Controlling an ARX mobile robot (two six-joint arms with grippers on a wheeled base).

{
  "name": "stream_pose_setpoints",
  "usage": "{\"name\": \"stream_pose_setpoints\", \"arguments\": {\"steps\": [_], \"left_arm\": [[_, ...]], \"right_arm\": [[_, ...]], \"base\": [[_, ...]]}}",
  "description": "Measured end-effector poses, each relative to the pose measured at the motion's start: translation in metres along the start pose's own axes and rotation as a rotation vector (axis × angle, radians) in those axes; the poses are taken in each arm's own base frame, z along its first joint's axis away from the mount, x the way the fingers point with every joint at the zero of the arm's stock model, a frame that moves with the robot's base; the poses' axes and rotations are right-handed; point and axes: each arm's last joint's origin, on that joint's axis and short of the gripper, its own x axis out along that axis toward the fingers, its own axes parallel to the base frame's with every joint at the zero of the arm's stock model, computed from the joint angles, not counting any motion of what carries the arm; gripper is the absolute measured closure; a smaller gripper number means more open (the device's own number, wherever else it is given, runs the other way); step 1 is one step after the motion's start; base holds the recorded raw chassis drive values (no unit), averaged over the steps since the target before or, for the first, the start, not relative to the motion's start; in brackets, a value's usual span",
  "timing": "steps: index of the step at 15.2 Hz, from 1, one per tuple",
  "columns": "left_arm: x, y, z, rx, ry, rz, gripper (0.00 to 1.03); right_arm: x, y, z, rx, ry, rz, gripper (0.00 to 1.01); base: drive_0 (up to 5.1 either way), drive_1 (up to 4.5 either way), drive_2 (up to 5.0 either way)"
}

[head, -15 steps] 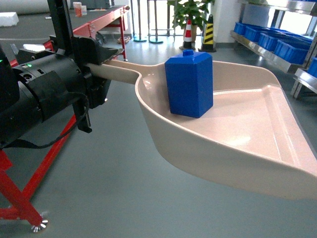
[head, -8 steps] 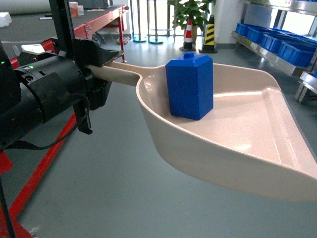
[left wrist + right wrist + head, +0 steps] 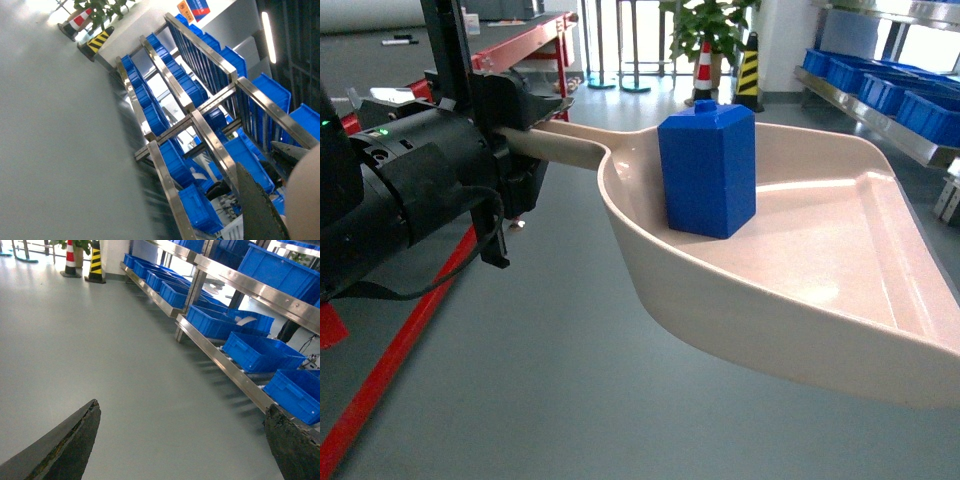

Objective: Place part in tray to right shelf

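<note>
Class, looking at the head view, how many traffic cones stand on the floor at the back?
2: a red-and-white striped traffic cone beside the potted green plant, and a black-and-yellow striped traffic cone to its right. Others may be hidden.

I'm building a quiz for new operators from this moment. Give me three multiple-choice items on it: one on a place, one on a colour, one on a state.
1. Where is the part?
A. on the floor
B. standing in the tray
C. in a crate

2. What colour are the crates on the right shelf?
A. red
B. green
C. blue

3. How is the right claw?
A. open and empty
B. shut on the part
C. shut on the tray

Answers:
1 B, the block stands upright near the tray's handle end.
2 C, every crate along the steel rack is blue.
3 A, its two fingertips sit far apart with only floor between them.
</note>
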Motion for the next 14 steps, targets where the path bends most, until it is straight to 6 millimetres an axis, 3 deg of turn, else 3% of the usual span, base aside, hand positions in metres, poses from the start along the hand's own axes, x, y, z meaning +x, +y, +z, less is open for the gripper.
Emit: {"name": "stream_pose_setpoints", "arguments": {"steps": [14], "left_arm": [[0.0,0.0003,0.0004,0.0,-0.001,0.002,0.91]], "right_arm": [[0.0,0.0,-0.0004,-0.002,0.004,0.0,0.03]], "base": [[4.9,-2.52,-2.5]]}}
